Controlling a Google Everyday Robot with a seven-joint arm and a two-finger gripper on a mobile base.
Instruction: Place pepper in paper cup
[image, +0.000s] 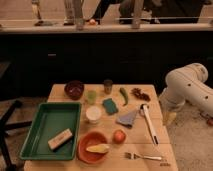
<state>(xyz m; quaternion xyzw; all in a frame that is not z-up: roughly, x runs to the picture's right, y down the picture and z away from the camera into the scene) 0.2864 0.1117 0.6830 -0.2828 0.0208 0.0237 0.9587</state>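
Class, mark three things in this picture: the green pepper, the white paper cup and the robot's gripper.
pepper (123, 95): camera view, middle of its curved green body.
paper cup (93, 113): camera view, its pale inside.
gripper (169, 118): camera view, its lower end, hanging off the right edge of the table (161, 131).

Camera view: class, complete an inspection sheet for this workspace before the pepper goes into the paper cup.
Surface: light wooden table, crowded.
Job's things: slender green chili pepper lying near the back; short white paper cup upright mid-table, apart from it.
Clutter: green plastic tray, round orange bowl, metal fork, dried dark-red chilies right of the pepper.
Grippers: white arm's gripper raised beside the table's right edge, jaws open, away from the pepper.
Cables: nothing seen.
Surroundings: dark counter behind.
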